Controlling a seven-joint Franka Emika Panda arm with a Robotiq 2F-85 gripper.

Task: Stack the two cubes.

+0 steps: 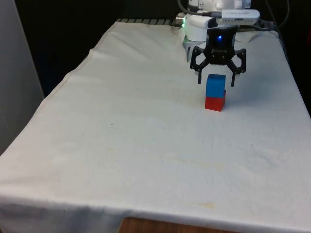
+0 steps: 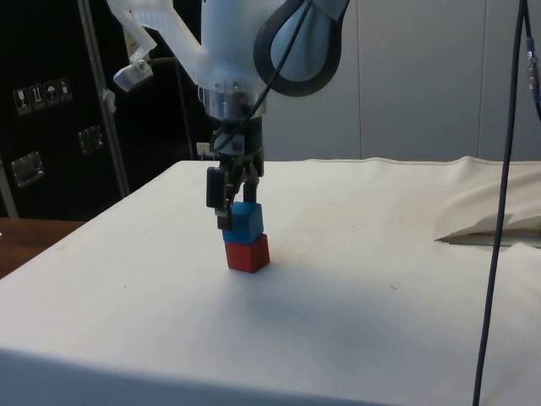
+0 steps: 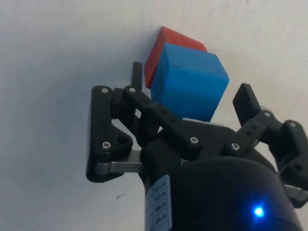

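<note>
White cloth covers the bench. From the front, the blue cube sits on the red cube, toward the front view's right, and the pincer stands over them with its fingers apart, one on each side of the blue cube.

From the side, the stack stands under the arm.

At the wrist, both fingertips stay clear of the blue cube.

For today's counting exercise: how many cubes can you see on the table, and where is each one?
2. The red cube sits on the white cloth. The blue cube rests on top of it, between the fingers of the open gripper. None appear hidden.
</note>
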